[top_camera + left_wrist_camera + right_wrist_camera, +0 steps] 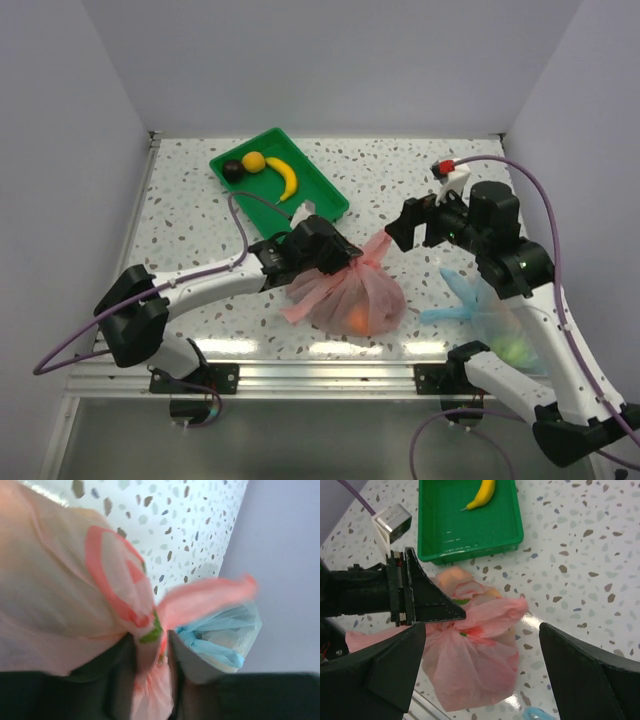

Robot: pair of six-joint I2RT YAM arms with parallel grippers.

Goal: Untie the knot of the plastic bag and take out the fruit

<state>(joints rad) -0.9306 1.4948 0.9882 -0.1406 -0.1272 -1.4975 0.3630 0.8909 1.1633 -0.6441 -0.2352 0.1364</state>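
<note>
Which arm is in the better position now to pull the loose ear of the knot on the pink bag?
Right, most likely. The right gripper is open, and in its wrist view its fingers frame the loose ear of the knot. The left gripper is opening around the plastic bag beside the knot.

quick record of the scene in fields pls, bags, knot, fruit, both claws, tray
bag: pink, tied shut, lying near the tray
knot: not undone, ears sticking out
fruit: inside the bag, an orange one shows through
left claw: opening around the knot
right claw: open, above the bag, holding nothing
tray: green, holds a banana, a yellow fruit and a dark fruit
blue bag: tied, beside the right arm
</note>
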